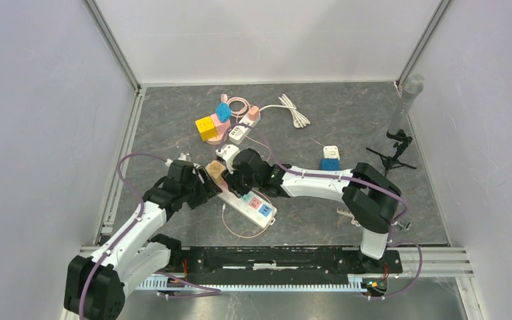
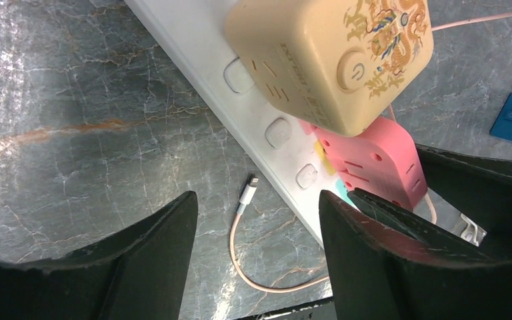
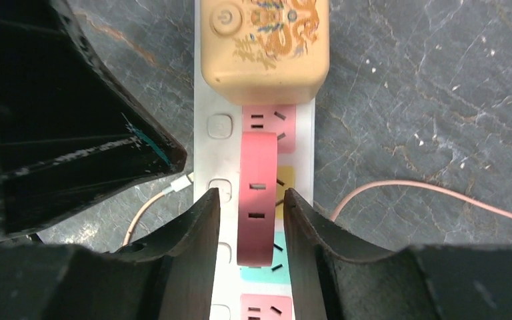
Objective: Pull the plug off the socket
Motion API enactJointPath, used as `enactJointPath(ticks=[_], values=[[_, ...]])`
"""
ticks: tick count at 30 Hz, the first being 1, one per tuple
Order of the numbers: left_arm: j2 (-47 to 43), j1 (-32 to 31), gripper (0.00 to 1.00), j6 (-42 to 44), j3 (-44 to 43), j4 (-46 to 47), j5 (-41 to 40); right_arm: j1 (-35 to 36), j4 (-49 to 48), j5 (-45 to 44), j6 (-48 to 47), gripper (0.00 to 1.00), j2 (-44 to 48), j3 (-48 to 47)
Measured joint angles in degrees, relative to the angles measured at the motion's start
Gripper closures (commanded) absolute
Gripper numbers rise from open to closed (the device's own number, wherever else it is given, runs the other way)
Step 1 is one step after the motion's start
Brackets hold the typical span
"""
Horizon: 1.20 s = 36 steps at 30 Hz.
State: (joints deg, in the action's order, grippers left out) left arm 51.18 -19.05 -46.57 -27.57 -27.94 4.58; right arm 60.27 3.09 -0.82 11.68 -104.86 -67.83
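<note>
We're right over the long white power strip (image 3: pixel 217 153) on the grey marbled worktop (image 3: pixel 427 100), and there's our target: the flat pink plastic plug (image 3: pixel 258 220), seated in the strip just below the beige cube adapter with the gold dragon print (image 3: pixel 263 47). The right claw (image 3: pixel 251 195) straddles it, one black finger along each long side, the plug dead centre between them. We see a thin sliver of strip on both sides, so the jaws stand released, not pinching. The left claw (image 2: pixel 257 198) sits on the strip's other side, spread wide and gripping nothing. The strip's edge runs past one finger, and a thin pink cable (image 2: pixel 247 192) lies on the worktop between the two.
</note>
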Motion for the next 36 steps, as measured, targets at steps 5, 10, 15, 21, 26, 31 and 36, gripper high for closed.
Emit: enactJointPath(ticks=[5, 10, 15, 21, 26, 31, 36], values=[[0.9, 0.0, 0.3, 0.0, 0.5, 2.7, 0.0, 0.0, -1.6, -0.2, -0.6, 0.69, 0.0, -0.6], [2.2, 0.0, 0.39, 0.0, 1.8, 6.1, 0.0, 0.0, -3.3, -0.3, -0.6, 0.92, 0.0, -0.5], [3.4, 0.0, 0.48, -0.1, 3.6, 8.7, 0.1, -0.1, -3.8, -0.3, -0.4, 0.98, 0.0, -0.2], [3.1, 0.0, 0.46, -0.1, 7.4, 12.3, 0.3, -0.3, -3.9, 0.3, -0.4, 0.64, 0.0, -0.1], [1.6, 0.0, 0.46, -0.1, 9.3, 14.9, 0.3, -0.4, -3.5, 1.0, -0.1, 0.53, -0.1, -0.2], [1.2, 0.0, 0.46, -0.1, 10.2, 16.8, 0.7, -0.4, -0.9, 1.5, -1.1, 0.54, -1.5, -2.3], [1.3, 0.0, 0.45, -0.1, 11.0, 17.9, 1.1, -0.4, 0.8, 2.3, -1.7, 0.61, -2.3, -3.4]])
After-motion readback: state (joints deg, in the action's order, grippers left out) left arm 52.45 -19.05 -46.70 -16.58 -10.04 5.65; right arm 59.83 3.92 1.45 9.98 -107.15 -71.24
